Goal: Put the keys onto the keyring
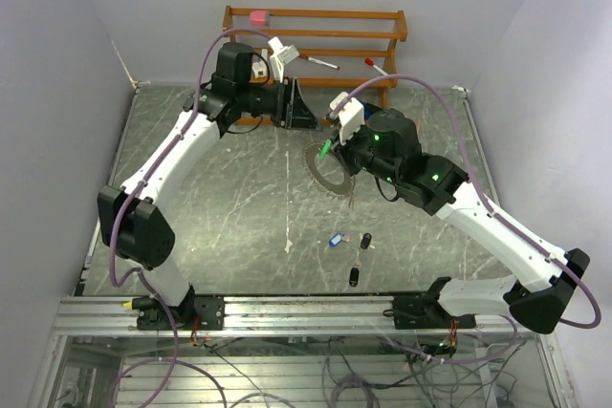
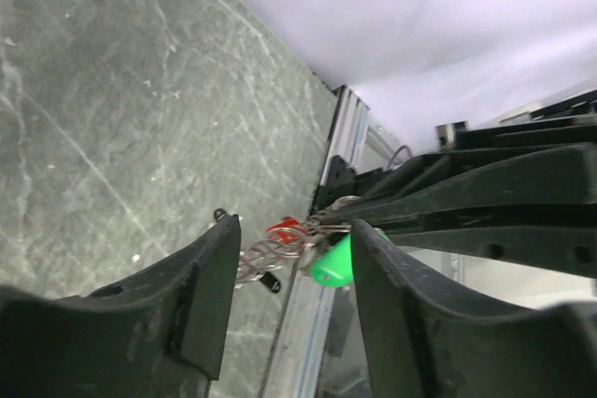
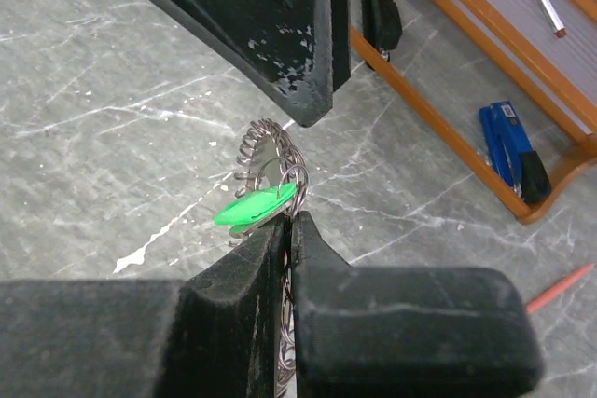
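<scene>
Only up close: right gripper [image 3: 287, 223] tight on the keyring [image 3: 254, 144] by the green key [image 3: 250, 210]; left gripper [image 2: 294, 232] wide.

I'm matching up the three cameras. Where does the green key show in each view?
Top external: green key just right of centre, a little above mid-height.
Left wrist: green key low in the picture, slightly right of centre.
Right wrist: green key left of centre, just below mid-height.
Shared landmark: the toothed silvery keyring it hangs at.
</scene>
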